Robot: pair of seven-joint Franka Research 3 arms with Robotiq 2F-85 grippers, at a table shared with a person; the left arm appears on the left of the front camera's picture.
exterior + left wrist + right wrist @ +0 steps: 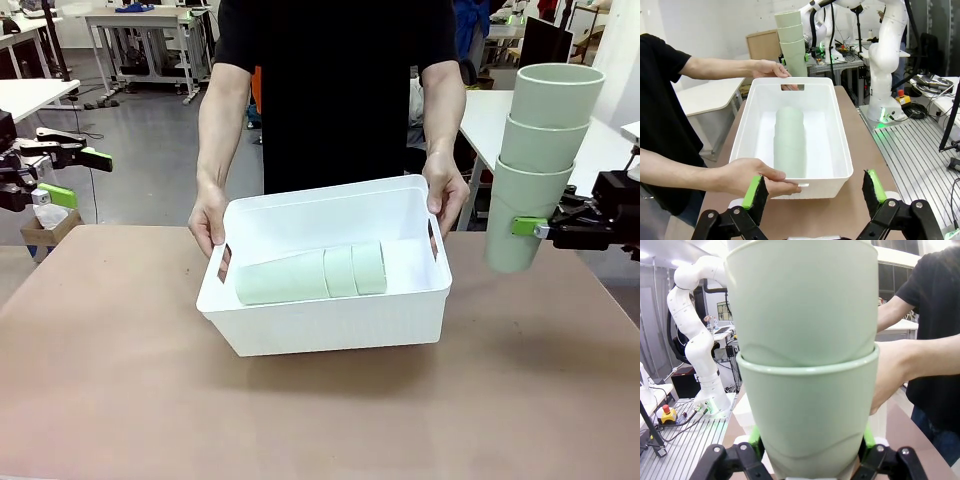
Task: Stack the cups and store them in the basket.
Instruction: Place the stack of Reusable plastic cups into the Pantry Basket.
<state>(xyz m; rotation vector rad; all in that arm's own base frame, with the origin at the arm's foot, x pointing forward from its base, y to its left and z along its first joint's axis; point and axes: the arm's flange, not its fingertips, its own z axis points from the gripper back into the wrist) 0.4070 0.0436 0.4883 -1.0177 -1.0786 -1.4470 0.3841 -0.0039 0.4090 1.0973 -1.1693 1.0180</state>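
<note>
A broad brown matte tabletop (120, 380) spreads across the foreground. Behind it, grey polished floor (150, 150) runs back to white workbenches on grey metal legs (140, 40). A small brown cardboard box (45, 232) sits on the floor just off the table's left corner. In the left wrist view, a silver ribbed aluminium platform (920, 150) lies beside the table. In the right wrist view, a yellow box with a red emergency-stop button (667, 414) rests on similar ribbed metal.

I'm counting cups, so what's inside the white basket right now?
A nested stack of cups lies on its side in the basket; three rims show. Whether more cups sit hidden within the stack cannot be seen.
</note>
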